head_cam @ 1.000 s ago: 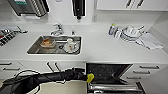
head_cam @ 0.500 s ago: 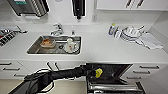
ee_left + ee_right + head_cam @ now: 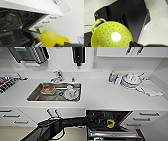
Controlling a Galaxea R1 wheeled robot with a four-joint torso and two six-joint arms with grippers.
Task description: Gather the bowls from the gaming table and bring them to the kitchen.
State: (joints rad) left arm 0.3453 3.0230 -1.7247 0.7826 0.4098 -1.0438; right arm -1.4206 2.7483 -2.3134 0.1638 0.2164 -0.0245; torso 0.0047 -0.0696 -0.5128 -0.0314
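Robot stands in the kitchen, facing the white table with the steel sink at left centre of the head view and a stack of plates at upper right. Dishwasher open at lower centre, door dropped, rack still inside. Left arm reaches in from the lower left toward the opening; at its end the left hand carries a yellow bowl. In the left wrist view the yellow bowl sits large in the lower right, dark hand parts overlapping its lower edge: judged grasped, though the fingers themselves are hard to make out. Right wrist view shows a yellow-green perforated bowl with a loop handle, seen into its hollow; right hand at its rim, grip judged likely but I cannot tell for sure. Progress: carrying leg looks done, bowls have reached the kitchen; loading not yet finished. Orientation: yellow bowl tipped on its side, rounded back toward the wrist camera; round, so no real long axis. Perforated bowl's handle points to upper left of its frame.
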